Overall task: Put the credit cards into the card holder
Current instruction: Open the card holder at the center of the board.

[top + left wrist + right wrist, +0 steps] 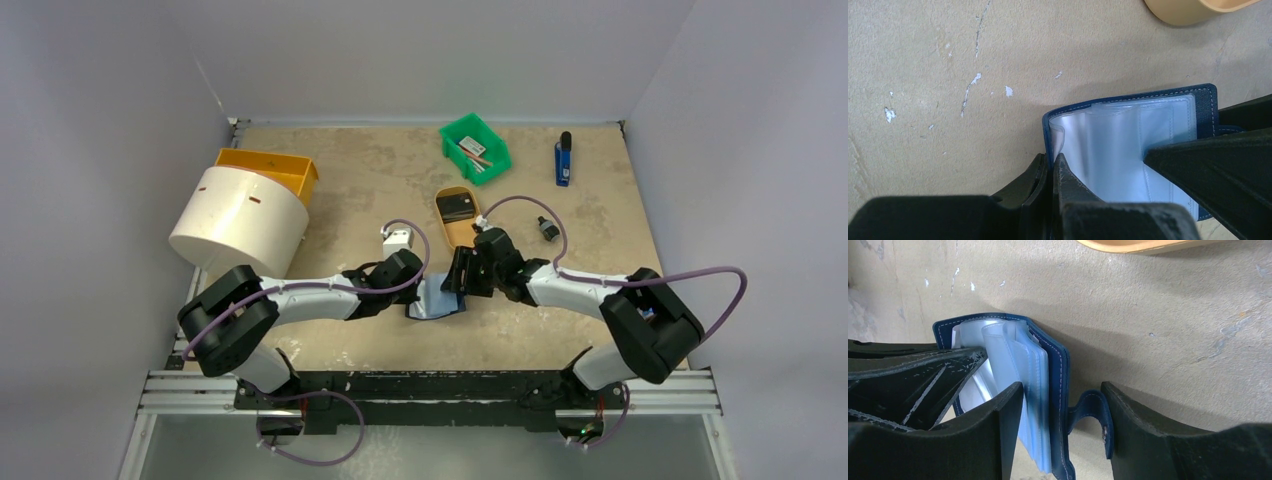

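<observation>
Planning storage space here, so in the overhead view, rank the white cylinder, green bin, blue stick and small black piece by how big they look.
Largest to smallest:
1. white cylinder
2. green bin
3. blue stick
4. small black piece
The cylinder stands taller, so likely nearer the camera, but its lead looks too wide to matter.

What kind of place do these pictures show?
Probably a robot laboratory test cell: plain white panel walls enclose a worn tan tabletop, and two robot arms are bolted to an aluminium rail frame.
</observation>
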Robot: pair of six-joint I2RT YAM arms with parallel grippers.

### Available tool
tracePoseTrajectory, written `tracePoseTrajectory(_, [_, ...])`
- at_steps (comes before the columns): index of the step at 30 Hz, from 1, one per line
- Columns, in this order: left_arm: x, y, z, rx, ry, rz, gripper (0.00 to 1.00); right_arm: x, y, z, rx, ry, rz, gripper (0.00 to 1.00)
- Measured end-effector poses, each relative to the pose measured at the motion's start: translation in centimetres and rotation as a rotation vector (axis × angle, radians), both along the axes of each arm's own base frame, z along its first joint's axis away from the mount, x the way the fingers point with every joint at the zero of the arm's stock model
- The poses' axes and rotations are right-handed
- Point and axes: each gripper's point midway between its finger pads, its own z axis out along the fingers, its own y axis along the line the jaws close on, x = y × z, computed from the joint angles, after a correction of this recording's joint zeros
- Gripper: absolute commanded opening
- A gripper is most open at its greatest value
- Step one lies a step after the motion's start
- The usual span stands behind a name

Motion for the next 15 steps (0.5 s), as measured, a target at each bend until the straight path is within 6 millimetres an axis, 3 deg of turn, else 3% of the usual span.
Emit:
tracePoseTrajectory(6, [0.0,0.0,-0.2,0.003,0.002,0.000,0.00,-0.4,0.3,-0.2,0.004,0.000,0.035,0.60])
tracePoseTrajectory(15, [0.1,-0.1,-0.1,0.004,0.001,-0.002,0.00,-0.7,2.3,-0.1,0.021,-0.007,0.099,0.60])
